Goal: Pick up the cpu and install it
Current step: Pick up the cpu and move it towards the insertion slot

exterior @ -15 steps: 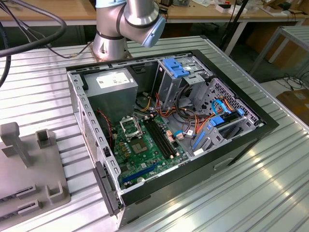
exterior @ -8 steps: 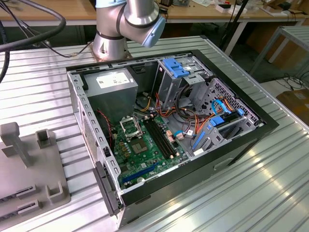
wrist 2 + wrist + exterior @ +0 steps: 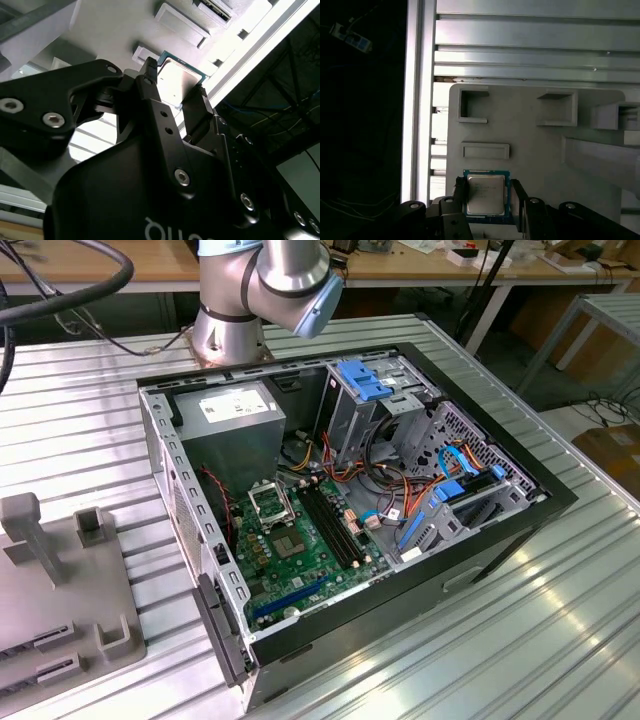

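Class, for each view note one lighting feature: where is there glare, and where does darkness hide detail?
Exterior view: glare streaks the ribbed table at the exterior view's right. Second wrist view: the claw is a dark shape against a blown-out white strip. First wrist view: beyond the table's edge all is near black, while the cpu face shines pale.

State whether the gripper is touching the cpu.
Cannot tell. In both wrist views the gripper straddles the cpu at the grey tray, but neither shows plain contact or a gap.
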`<state>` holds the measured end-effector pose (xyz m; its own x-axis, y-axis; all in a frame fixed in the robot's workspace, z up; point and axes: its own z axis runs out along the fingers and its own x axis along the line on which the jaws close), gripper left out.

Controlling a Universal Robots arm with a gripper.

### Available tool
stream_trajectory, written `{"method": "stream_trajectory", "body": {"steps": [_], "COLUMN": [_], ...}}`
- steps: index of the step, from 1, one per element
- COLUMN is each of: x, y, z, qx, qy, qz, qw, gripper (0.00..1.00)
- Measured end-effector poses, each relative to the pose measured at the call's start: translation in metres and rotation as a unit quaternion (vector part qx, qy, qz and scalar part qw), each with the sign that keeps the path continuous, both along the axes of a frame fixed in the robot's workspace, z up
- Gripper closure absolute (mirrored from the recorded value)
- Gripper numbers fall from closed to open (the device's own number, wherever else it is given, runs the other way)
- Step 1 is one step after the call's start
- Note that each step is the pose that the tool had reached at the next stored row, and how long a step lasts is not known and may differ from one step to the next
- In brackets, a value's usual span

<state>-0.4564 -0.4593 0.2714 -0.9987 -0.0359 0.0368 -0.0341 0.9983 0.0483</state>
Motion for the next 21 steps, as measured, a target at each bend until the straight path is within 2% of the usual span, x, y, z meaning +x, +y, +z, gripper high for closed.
{"method": "stream_trajectory", "body": {"steps": [5, 21], "x": [0.0, 0.0], "y": [0.0, 0.0], "z": [0.0068, 0.0194], "qx": [0.0, 0.0], "qy": [0.0005, 0.0006], "qz": [0.0, 0.0], "qw": [1.0, 1.0], "gripper": [0.55, 0.55]}}
